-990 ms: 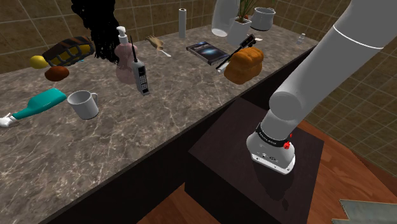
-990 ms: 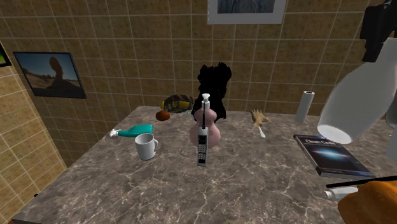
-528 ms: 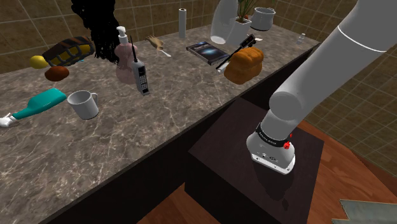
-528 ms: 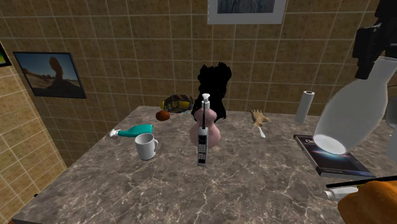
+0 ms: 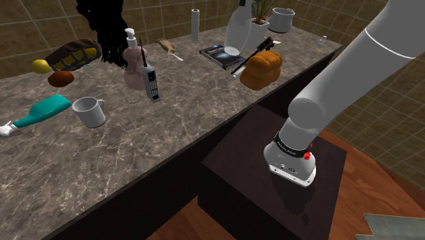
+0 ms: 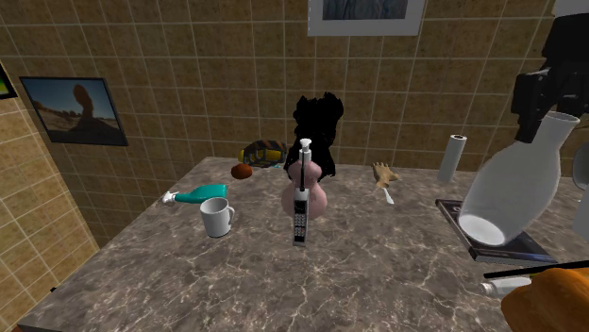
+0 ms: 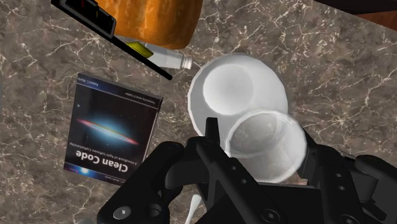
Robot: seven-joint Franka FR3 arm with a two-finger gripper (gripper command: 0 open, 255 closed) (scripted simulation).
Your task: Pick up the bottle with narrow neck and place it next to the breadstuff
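Starting at the shoulder view's left, a teal bottle (image 5: 41,111) lies flat near the marble counter's (image 5: 204,129) left end, with a white mug (image 5: 88,111) just beside it. Next, a pink pump dispenser (image 5: 133,58) stands upright with an old brick phone (image 5: 151,82) propped in front of it. Then comes a wide run of bare marble, good open room. A dark book (image 7: 111,127) follows, its cover reading "Clean Code". Above it, the black gripper (image 6: 555,106) is clenched on the neck of the white bottle (image 6: 514,193). The bottle hangs tilted in the air, base down over the book. A black stick-like thing (image 7: 108,38) lies between the book and the bread loaf (image 5: 262,68). The loaf sits close to the counter's front edge, with the stand (image 5: 272,177) below.
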